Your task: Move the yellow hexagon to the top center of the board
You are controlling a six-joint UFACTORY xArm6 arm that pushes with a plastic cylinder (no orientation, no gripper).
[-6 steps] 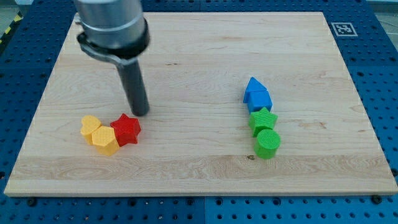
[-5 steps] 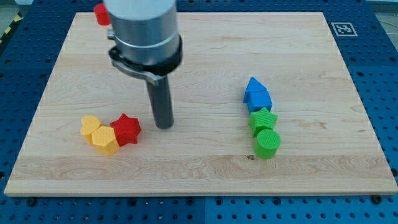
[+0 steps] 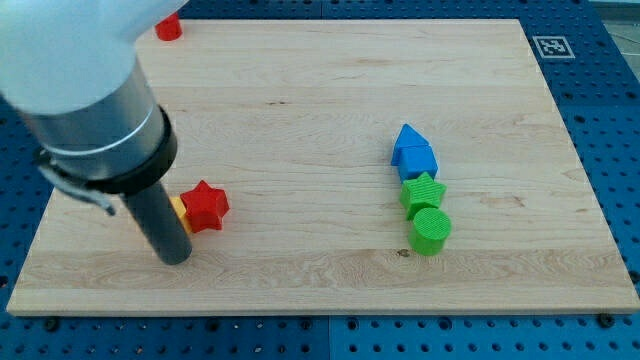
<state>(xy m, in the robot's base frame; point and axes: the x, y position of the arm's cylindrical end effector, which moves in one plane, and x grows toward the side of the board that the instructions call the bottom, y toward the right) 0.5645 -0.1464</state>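
Fingers: there are none to open or close; the arm ends in a plain dark rod, and nothing is gripped.
My tip [image 3: 176, 259]: down on the board near its lower left, just below and to the view's left of the red star.
Arm body: the large grey and white housing fills the view's upper left and hides part of the board.
Yellow hexagon [image 3: 177, 207]: only a thin yellow sliver shows between the rod and the red star; the rest is hidden behind the rod, so its shape cannot be made out here.
Red star [image 3: 205, 206]: just to the view's right of the rod, touching the yellow sliver.
Red block [image 3: 167, 28]: at the board's top left edge, partly covered by the arm; shape unclear.
Blue blocks [image 3: 413, 152]: right of centre, two pressed together, the upper one pointed.
Green star [image 3: 423, 191]: directly below the blue pair, touching it.
Green cylinder [image 3: 430, 230]: directly below the green star, touching it.
Board [image 3: 320, 90]: pale wood, lying on a blue perforated table [image 3: 610, 120].
Marker tag [image 3: 551, 46]: black and white, at the board's top right corner.
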